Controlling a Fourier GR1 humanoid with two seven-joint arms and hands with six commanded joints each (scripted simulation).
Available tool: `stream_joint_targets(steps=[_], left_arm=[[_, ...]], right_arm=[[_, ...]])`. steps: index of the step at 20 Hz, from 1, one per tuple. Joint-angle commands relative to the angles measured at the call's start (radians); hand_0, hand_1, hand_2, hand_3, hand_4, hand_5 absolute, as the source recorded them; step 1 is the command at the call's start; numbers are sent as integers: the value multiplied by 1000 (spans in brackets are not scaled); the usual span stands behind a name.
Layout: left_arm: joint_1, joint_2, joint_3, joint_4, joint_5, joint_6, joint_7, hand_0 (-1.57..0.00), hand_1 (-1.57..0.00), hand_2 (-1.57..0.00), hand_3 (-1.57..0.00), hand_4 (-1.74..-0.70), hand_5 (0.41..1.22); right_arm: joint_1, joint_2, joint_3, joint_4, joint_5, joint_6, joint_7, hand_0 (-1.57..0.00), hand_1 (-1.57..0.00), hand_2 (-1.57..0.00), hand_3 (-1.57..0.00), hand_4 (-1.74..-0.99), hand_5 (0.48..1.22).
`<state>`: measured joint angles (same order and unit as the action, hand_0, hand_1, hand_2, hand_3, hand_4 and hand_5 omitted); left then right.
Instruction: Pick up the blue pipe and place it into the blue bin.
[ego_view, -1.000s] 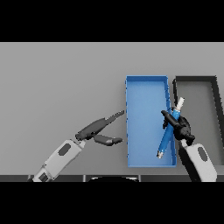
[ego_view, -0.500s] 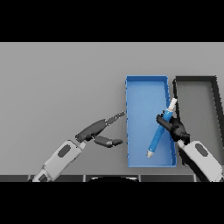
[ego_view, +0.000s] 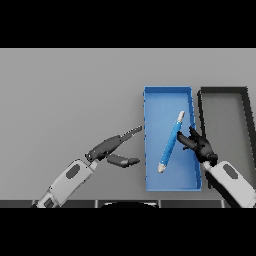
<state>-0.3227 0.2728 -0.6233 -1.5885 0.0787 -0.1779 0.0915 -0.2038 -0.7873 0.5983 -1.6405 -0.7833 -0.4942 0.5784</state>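
The blue pipe (ego_view: 171, 142) lies slanted inside the blue bin (ego_view: 146, 150), its pale lower tip towards the near left and its upper end towards the far right. My right hand (ego_view: 200, 146) hovers over the bin's right wall, its fingers spread out and pointing at the pipe's right side, not curled round it. My left hand (ego_view: 107, 147) is over the table just left of the bin, with fingers straight and thumb apart, holding nothing.
A black bin (ego_view: 223, 90) stands right beside the blue bin, at the right edge of the view. Grey table (ego_view: 65, 95) stretches to the left and far side.
The pipe has moved left and down from the right hand's grasp into the middle of the blue bin, and the right hand's fingers have spread. The left hand has barely shifted.
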Motion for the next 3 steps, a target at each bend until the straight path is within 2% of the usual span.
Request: stream_joint_targets(steps=[1, 3], left_arm=[[-2, -1, -1, -6, 0, 2, 12, 1, 1, 1, 1, -826, 472], [1, -11, -10, -7, -10, 12, 21, 1, 1, 1, 1, -826, 474]], right_arm=[[6, 5, 2, -3, -2, -7, 4, -20, -15, -14, -8, -1186, 766], [-10, 1, 3, -5, 0, -8, 14, -20, -15, -14, -8, -1186, 769]])
